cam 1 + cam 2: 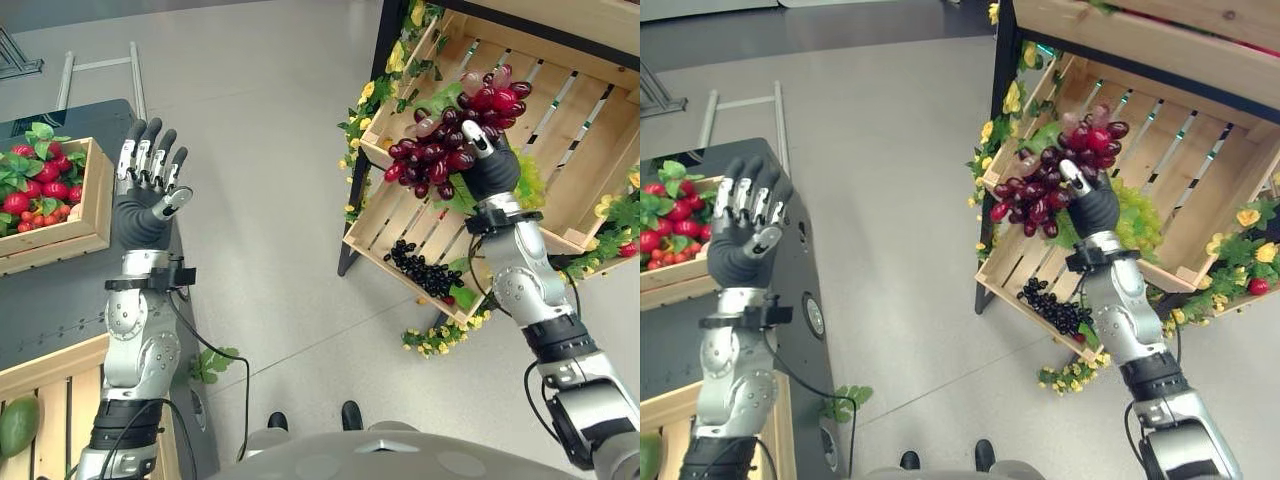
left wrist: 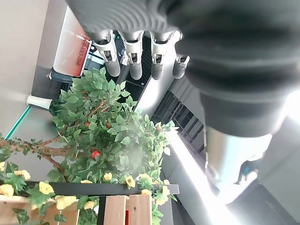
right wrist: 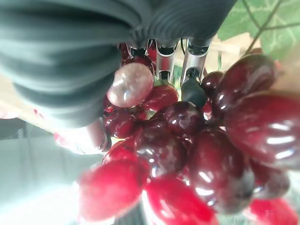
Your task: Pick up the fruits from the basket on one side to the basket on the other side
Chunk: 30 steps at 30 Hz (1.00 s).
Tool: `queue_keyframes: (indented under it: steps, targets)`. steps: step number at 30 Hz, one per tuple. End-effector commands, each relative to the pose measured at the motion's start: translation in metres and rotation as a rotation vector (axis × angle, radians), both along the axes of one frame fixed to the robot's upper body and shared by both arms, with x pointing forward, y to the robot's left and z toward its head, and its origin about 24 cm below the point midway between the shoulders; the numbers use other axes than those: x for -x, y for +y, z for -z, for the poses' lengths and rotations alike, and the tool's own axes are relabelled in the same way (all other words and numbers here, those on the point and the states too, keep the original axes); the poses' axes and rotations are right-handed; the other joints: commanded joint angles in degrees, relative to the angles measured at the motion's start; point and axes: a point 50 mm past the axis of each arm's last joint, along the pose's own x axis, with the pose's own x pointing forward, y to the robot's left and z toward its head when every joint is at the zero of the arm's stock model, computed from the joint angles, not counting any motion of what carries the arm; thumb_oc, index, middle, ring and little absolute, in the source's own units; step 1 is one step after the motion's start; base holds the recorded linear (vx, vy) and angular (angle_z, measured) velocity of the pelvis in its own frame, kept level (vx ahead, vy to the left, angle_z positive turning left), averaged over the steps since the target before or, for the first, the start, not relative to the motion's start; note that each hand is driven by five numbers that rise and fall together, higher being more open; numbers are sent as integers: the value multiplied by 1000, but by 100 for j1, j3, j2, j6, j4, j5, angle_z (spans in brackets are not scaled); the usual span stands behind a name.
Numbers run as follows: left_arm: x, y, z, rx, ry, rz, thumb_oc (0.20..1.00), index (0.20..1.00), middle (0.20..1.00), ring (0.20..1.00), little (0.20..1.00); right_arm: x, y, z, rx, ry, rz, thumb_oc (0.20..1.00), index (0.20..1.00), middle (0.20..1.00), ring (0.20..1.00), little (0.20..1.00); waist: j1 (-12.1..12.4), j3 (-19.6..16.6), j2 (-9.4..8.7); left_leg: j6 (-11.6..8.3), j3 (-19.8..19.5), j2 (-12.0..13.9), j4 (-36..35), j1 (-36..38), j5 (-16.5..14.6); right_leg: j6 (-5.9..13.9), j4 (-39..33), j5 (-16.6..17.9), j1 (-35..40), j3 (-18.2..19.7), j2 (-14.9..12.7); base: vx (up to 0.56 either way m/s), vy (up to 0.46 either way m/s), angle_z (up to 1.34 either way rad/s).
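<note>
A pale grey glossy floor (image 1: 260,200) fills the frame's middle, with a dark table (image 1: 60,300) at the left edge, a metal frame (image 1: 100,70) lying at upper left, and a black-legged wooden stand (image 1: 385,40) at upper right.

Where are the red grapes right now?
The red grapes are in the right hand, held up over the slatted crate above the black grapes.

Bright, even; wrist views blurred – glare
</note>
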Motion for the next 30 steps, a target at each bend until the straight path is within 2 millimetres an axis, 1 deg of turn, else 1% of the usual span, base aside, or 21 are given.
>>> queue_keyframes:
  steps: [1,3,5,6,7,13,16,17,19,21,22,23,24,25,26,27,28,29,30]
  targets:
    - [3,-9,-16,-47,-56,96,1000,1000,1000,1000,1000,-10,-22,-46,-38,-182,147,200,200,200,200,200,167,-419,-310,44,-123,-28,275,-123,-297,701,292,-269,34,-91,-471,7,-11,3]
    - [2,-10,-16,-48,-54,110,1000,1000,1000,1000,1000,-16,-34,-51,-17,-165,210,200,200,200,200,200,185,-417,-311,37,-149,-22,261,-124,-284,689,282,-276,44,-135,-468,2,-3,2]
    - [1,-12,-17,-41,-55,123,1000,1000,1000,1000,1000,-19,-41,-56,-12,-164,241,200,200,200,200,200,196,-397,-309,25,-177,-17,263,-136,-271,682,287,-274,44,-170,-466,-9,-4,5]
    - [1,-13,-17,-43,-50,133,1000,1000,1000,1000,1000,-22,-55,-56,-15,-138,310,200,200,200,200,200,220,-393,-315,15,-202,-15,253,-142,-260,676,280,-274,53,-202,-466,-11,-4,6]
    - [0,-14,-16,-43,-48,139,1000,1000,1000,1000,1000,-24,-61,-56,-5,-124,332,200,200,200,200,200,230,-391,-323,12,-210,-13,249,-143,-253,672,273,-273,62,-214,-467,-8,-7,10]
    - [0,-17,-16,-54,-40,166,1000,1000,1000,1000,1000,-33,-112,-58,93,37,553,200,200,200,200,200,274,-364,-363,-22,-261,-5,235,-148,-225,659,249,-267,99,-330,-453,-7,-2,10]
    - [0,-17,-16,-58,-34,170,1000,1000,1000,1000,1000,-35,-124,-60,147,81,604,200,200,200,200,200,277,-359,-371,-33,-266,3,222,-148,-212,662,247,-264,96,-353,-446,0,0,0]
    - [0,-17,-15,-63,-31,168,1000,1000,1000,1000,1000,-34,-130,-63,189,98,630,200,200,200,200,200,283,-361,-379,-38,-270,9,216,-150,-206,661,243,-265,95,-365,-444,0,0,0]
    - [0,-16,-15,-68,-27,166,1000,1000,1000,1000,1000,-34,-134,-70,249,108,667,200,200,200,200,200,290,-357,-383,-43,-273,12,217,-153,-201,664,240,-258,100,-379,-442,-3,2,2]
    - [0,-16,-15,-74,-23,166,1000,1000,1000,1000,1000,-34,-139,-79,370,119,713,200,200,200,200,200,288,-356,-392,-47,-277,14,215,-158,-198,666,233,-258,100,-379,-439,-7,6,4]
    - [0,-16,-14,-80,-20,166,1000,1000,1000,1000,1000,-34,-140,-81,457,138,733,200,200,200,200,200,289,-351,-397,-49,-281,15,220,-164,-197,669,236,-258,97,-384,-439,0,0,0]
    - [0,-16,-14,-79,-21,165,1000,1000,1000,1000,1000,-35,-140,-81,458,137,733,200,200,200,200,200,284,-349,-391,-49,-281,15,220,-164,-198,670,236,-259,97,-384,-439,0,0,0]
    - [0,-16,-13,-93,-14,170,1000,1000,1000,1000,1000,-33,-147,-86,608,179,786,200,200,200,200,200,283,-353,-415,-55,-288,21,220,-172,-193,677,231,-255,90,-388,-440,0,0,0]
    - [0,-16,-13,-92,-15,169,1000,1000,1000,1000,1000,-34,-147,-86,609,177,786,200,200,200,200,200,277,-351,-408,-55,-289,21,220,-173,-193,677,231,-255,90,-389,-440,0,0,0]
    - [0,-17,-13,-98,-10,173,1000,1000,1000,1000,1000,-34,-151,-84,699,224,810,200,200,200,200,200,286,-351,-428,-57,-290,22,224,-176,-191,677,234,-249,87,-397,-442,0,0,0]
    - [0,-17,-12,-95,-10,173,1000,1000,1000,1000,1000,-34,-152,-87,755,230,836,200,200,200,200,200,279,-351,-427,-58,-291,21,220,-178,-191,681,234,-246,85,-397,-442,0,0,0]
    - [0,-16,-11,-101,-3,166,1000,1000,1000,1000,1000,-34,-154,-88,920,263,860,200,200,200,200,200,283,-351,-452,-56,-292,19,223,-189,-188,685,239,-243,76,-396,-440,0,0,0]
    - [0,-16,-11,-99,-4,164,1000,1000,1000,1000,1000,-35,-154,-89,923,261,860,200,200,200,200,200,275,-348,-440,-56,-292,20,224,-188,-191,685,241,-245,77,-396,-439,0,0,0]
    - [0,-16,-10,-115,2,158,1000,1000,1000,1000,1000,-34,-152,-94,1118,265,872,200,200,200,200,200,254,-343,-437,-55,-289,25,220,-190,-192,693,242,-243,70,-386,-433,0,0,0]
